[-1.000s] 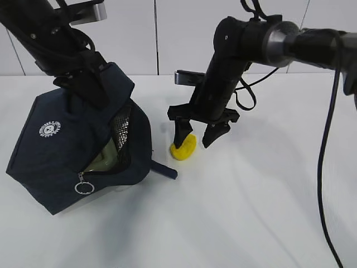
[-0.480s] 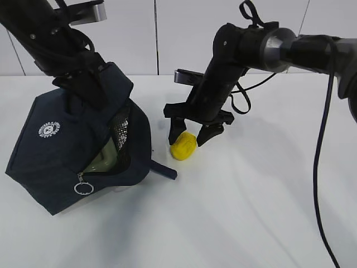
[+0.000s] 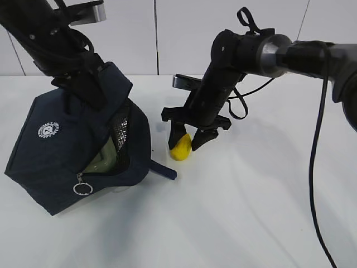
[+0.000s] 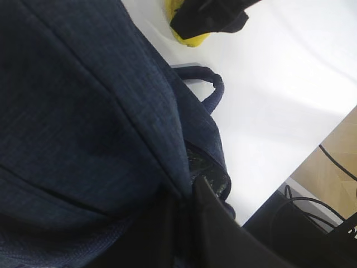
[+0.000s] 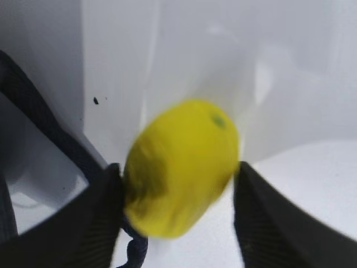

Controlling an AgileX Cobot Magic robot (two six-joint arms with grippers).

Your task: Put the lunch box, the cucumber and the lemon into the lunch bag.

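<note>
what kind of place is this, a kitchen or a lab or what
Most likely a lab or robot test bench, not a kitchen: a bare white table, plain white wall panels behind it, and loose cables on a wood floor beside the table.

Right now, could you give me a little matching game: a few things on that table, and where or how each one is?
Things:
1. lemon
2. lunch bag
3. lunch box
4. left pincer

States:
A. clamped on dark fabric
B. between the right pincer's two fingers, on the table
C. tipped, mouth open
D. pale green, peeking from the bag's opening

Pairs: 1-B, 2-C, 3-D, 4-A
</note>
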